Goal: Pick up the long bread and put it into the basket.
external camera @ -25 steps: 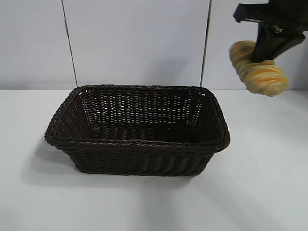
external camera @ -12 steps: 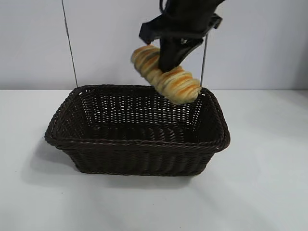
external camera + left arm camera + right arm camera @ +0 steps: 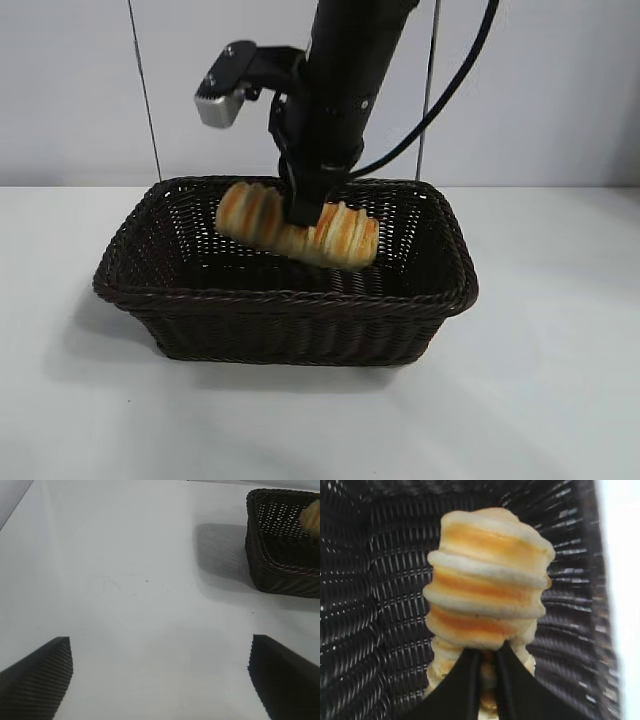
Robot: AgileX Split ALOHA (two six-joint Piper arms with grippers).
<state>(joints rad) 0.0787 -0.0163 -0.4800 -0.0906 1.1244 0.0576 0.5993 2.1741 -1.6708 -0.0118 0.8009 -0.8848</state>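
The long bread [image 3: 297,228], golden with orange-brown stripes, hangs inside the dark brown wicker basket [image 3: 290,298], just below its rim. My right gripper [image 3: 305,215] is shut on the bread's middle and reaches down into the basket from above. In the right wrist view the bread [image 3: 487,585] fills the middle, pinched between the black fingers [image 3: 465,680], with the basket's weave [image 3: 370,605] all around. My left gripper [image 3: 160,672] is open and empty over the bare white table, well away from the basket [image 3: 285,555].
The basket stands in the middle of a white table [image 3: 560,380]. A pale wall with two thin dark vertical lines is behind it. The right arm's body and cable rise above the basket's back rim.
My right gripper has carried the bread from the upper right leftwards over the basket and then down into it. The basket has not moved.
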